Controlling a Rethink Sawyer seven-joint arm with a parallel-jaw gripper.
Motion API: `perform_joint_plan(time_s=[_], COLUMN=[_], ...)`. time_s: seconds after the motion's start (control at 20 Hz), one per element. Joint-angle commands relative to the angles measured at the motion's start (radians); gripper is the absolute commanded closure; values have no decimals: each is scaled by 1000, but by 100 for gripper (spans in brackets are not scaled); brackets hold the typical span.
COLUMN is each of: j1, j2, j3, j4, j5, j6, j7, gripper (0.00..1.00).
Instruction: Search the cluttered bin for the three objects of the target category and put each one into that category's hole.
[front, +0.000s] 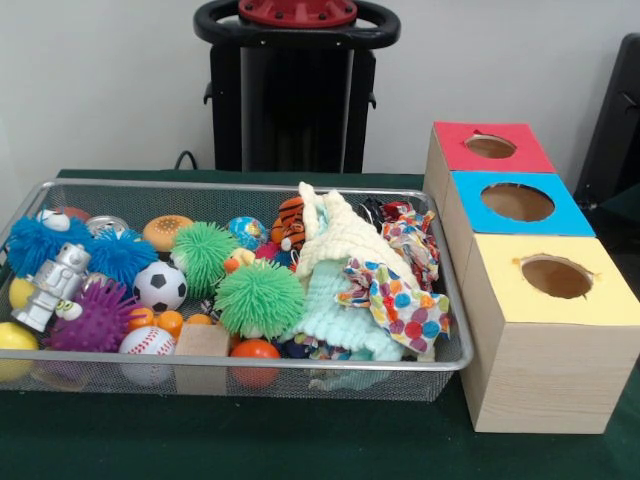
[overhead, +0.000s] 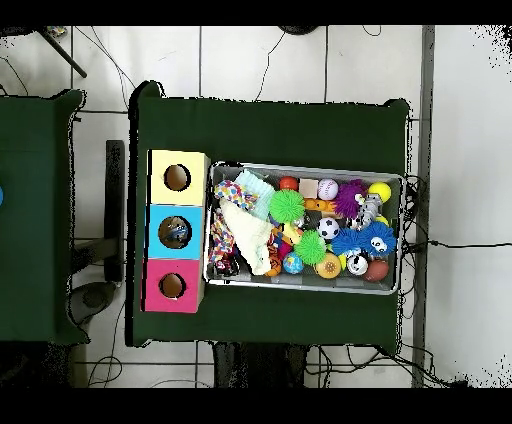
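Note:
A wire mesh bin (front: 250, 362) holds a jumble of toys. Among them are two green spiky balls (front: 259, 298), a purple spiky ball (front: 95, 318), a soccer ball (front: 160, 286), a baseball (front: 147, 343), a silver robot toy (front: 55, 285), a tiger plush (front: 288, 222) and a wooden block (front: 203, 340). A cream knitted cloth (front: 340, 235), a mint cloth (front: 350, 315) and a polka-dot fabric (front: 400, 300) pile up at the bin's right end. Beside the bin stand a red box (front: 460, 150), a blue box (front: 470, 205) and a yellow box (front: 600, 300), each with a round hole on top. No gripper shows in either view.
The bin (overhead: 300, 168) and the boxes (overhead: 160, 220) rest on a dark green tablecloth (overhead: 270, 130). Something small lies inside the blue box's hole (overhead: 175, 232). A second green table (overhead: 35, 210) stands apart on the left of the overhead view. Cables run over the floor.

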Motion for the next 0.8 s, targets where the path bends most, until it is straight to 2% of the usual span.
perform_joint_plan(time_s=[0.05, 0.35, 0.45, 0.55, 0.65, 0.7, 0.75, 0.8], j1=[-5, -16, -27, -55, -249, -594, -704, -746], j2=[-256, -393, -480, -600, -1003, -1541, -1714, -1809], j3=[-483, -502, -513, -527, -532, -498, -485, -481], j4=[553, 492, 450, 381, 182, -221, -428, -584], j5=[-663, -664, -670, -683, -730, -843, -885, -886], j6=[-228, -129, -95, -67, -49, -149, -237, -315], j7=[234, 167, 128, 71, -207, -528, -588, -585], gripper=[100, 100, 100, 100, 100, 100, 100, 100])
